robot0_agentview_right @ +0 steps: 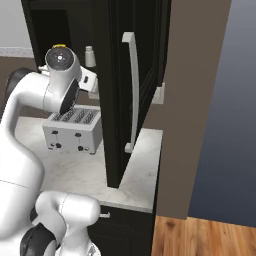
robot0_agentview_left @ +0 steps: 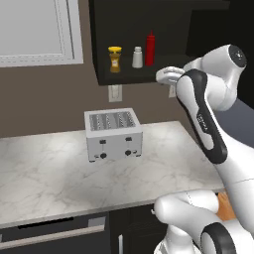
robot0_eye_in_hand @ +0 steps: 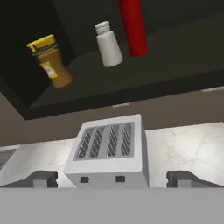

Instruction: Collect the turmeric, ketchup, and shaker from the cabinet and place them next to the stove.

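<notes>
the turmeric [robot0_agentview_left: 115, 58], the shaker [robot0_agentview_left: 137, 57] and the ketchup [robot0_agentview_left: 150, 48] are all standing upright on the shelf inside the cabinet [robot0_agentview_left: 144, 10], in a row along its front edge: turmeric toward the left end, shaker in the middle, ketchup just beside the shaker on the right. none of the three are touching each other.

in the hand view the same row is appearing tilted, with the turmeric [robot0_eye_in_hand: 49, 61] at left, the shaker [robot0_eye_in_hand: 107, 44] centre and the ketchup [robot0_eye_in_hand: 133, 27] cut off by the top edge.

the gripper [robot0_eye_in_hand: 111, 179] is hanging in front of the cabinet's lower right corner, apart from all three items. its jaws are standing wide, with nothing between them.

a silver toaster [robot0_agentview_left: 113, 134] is sitting on the marble surface [robot0_agentview_left: 44, 173] below the cabinet, toward the back edge near the wall. in the right base view the toaster [robot0_agentview_right: 73, 130] is lying partly behind the arm, and the open cabinet door [robot0_agentview_right: 132, 90] with its long pale handle is standing edge-on.
</notes>
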You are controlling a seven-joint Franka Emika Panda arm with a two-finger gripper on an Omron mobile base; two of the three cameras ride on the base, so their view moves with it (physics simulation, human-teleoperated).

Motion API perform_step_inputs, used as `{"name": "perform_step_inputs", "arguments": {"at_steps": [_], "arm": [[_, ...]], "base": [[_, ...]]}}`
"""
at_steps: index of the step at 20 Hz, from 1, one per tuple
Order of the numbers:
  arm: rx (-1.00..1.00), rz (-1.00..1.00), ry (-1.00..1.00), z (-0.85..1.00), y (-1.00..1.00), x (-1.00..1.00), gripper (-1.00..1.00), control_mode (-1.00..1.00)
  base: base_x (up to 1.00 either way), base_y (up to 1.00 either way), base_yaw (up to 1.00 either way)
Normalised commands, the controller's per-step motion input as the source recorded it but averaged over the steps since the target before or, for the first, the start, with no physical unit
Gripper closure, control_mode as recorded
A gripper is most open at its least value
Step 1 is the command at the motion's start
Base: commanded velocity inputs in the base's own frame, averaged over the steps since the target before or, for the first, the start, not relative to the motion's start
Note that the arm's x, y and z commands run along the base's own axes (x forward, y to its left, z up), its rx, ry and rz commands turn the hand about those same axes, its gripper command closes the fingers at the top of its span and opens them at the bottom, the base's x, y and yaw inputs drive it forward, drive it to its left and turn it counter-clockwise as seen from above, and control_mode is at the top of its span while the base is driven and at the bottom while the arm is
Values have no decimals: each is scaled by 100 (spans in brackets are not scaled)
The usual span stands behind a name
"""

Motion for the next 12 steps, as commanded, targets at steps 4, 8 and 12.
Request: {"name": "perform_step_inputs", "arguments": {"at_steps": [4,8,12], "arm": [[0,0,-20,25,0,0,-100,-100],[-3,-2,-32,9,0,0,-100,-100],[-2,-6,-29,15,0,0,-100,-100]], "base": [[0,0,0],[0,0,0],[0,0,0]]}}
